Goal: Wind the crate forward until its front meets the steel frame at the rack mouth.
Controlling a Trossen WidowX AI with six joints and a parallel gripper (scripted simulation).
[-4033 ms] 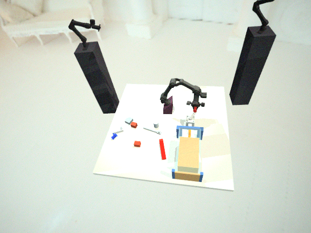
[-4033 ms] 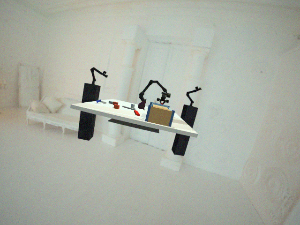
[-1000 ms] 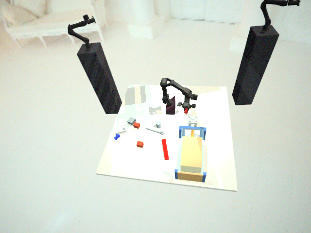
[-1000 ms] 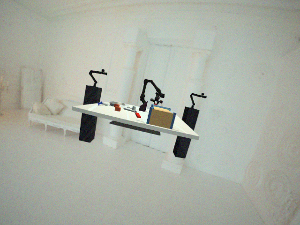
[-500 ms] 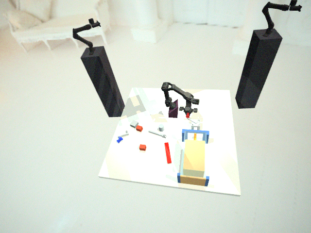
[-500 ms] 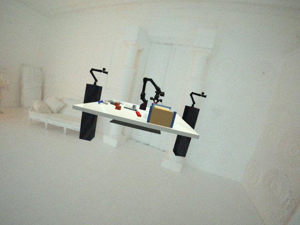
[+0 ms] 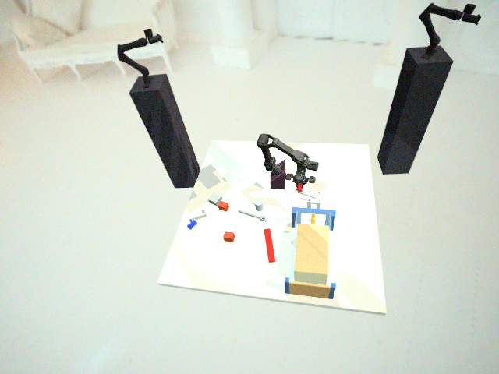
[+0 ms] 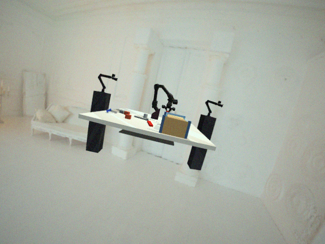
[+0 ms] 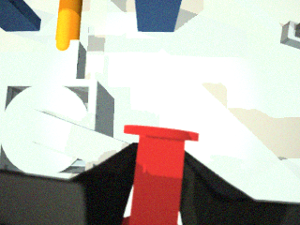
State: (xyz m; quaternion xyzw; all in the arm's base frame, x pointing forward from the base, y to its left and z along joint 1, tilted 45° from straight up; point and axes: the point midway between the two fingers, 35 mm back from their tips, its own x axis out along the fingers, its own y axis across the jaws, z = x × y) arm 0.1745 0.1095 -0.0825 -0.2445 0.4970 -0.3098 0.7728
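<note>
My gripper (image 7: 299,186) (image 9: 157,151) is shut on the red grip of the winch handle (image 7: 299,187) (image 9: 160,187). The handle's pale arm (image 9: 89,137) runs from this grip to the top of the winch (image 7: 313,203) (image 9: 105,114); its key is hidden. The tan crate (image 7: 312,247) sits inside the cubby and looks flat. A gap shows between its front and the blue frame (image 7: 313,210) (image 9: 158,16) at the mouth. An orange strap (image 7: 313,219) (image 9: 69,21) runs from the crate toward the winch.
Left of the cubby lie a red bar (image 7: 269,245), a grey wrench-like tool (image 7: 252,214), a grey cylinder (image 7: 258,204), two red blocks (image 7: 223,206) (image 7: 228,236), a grey block (image 7: 215,198) and a blue piece (image 7: 192,224). A dark purple wedge (image 7: 277,180) stands by the arm's base.
</note>
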